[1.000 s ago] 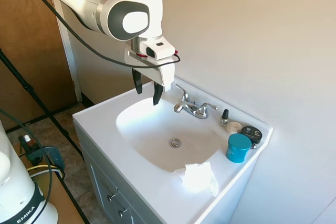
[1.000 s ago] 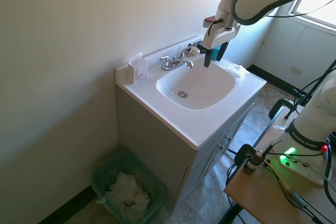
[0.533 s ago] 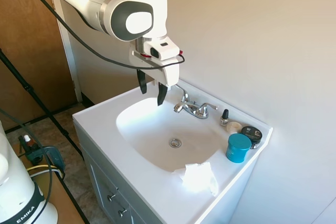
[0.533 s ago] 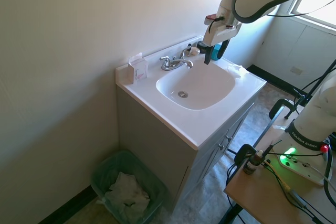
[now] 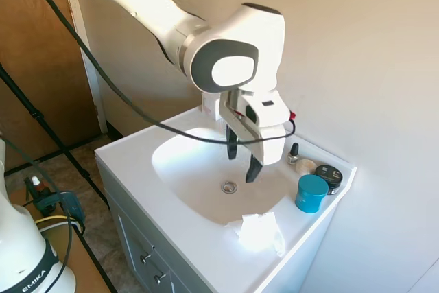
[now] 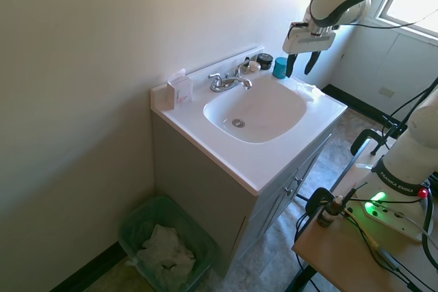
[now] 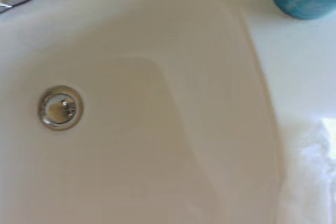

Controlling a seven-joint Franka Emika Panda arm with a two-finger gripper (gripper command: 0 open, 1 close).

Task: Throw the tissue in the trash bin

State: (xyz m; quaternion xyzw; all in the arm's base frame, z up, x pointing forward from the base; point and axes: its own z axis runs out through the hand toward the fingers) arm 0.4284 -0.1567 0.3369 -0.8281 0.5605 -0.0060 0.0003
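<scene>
Gripper (image 5: 243, 158) swings across the basin toward the tissue (image 5: 259, 231) | jaws spread, empty | pickup next, trash bin (image 6: 166, 243) waits below.

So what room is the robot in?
Most likely a bathroom. There is a white sink set in a small cabinet, with a shiny faucet at the back. Little toiletry jars and a blue cup sit by the basin, and a green trash bin stands on the floor.
</scene>
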